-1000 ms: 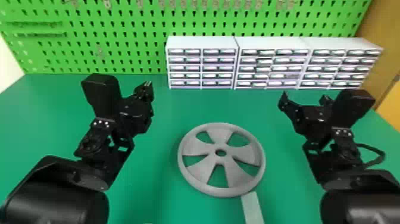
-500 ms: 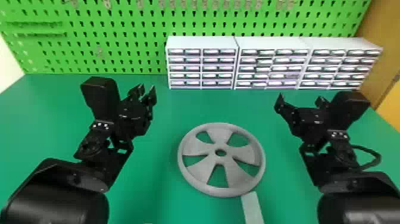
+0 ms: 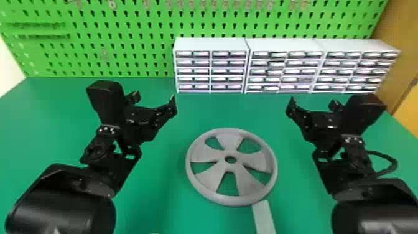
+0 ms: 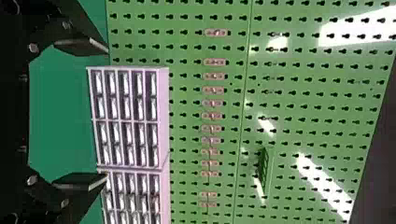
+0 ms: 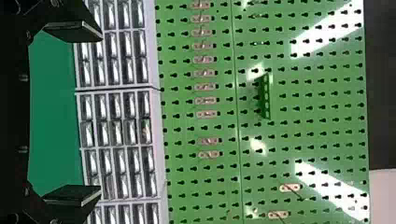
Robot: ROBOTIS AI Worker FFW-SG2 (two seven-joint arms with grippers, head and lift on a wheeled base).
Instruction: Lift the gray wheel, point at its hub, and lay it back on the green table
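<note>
Gray wheel (image 3: 221,161) lies flat on the green table (image 3: 161,177), lower centre of the frame. Left gripper (image 3: 154,98) and right gripper (image 3: 313,102): both spread, empty. Recommended: pinch the rim (image 3: 230,200) squarely, lift level, leave the hub (image 3: 230,153) exposed.

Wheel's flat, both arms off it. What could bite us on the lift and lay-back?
1. Gray wheel lies flat on the green table; jaws may skid off its low rim.
2. Gray strip sits at the near rim: it may get dragged, or end up underneath.
3. Left gripper and right gripper stand open on opposite sides; an uneven two-arm lift could tilt it.
</note>
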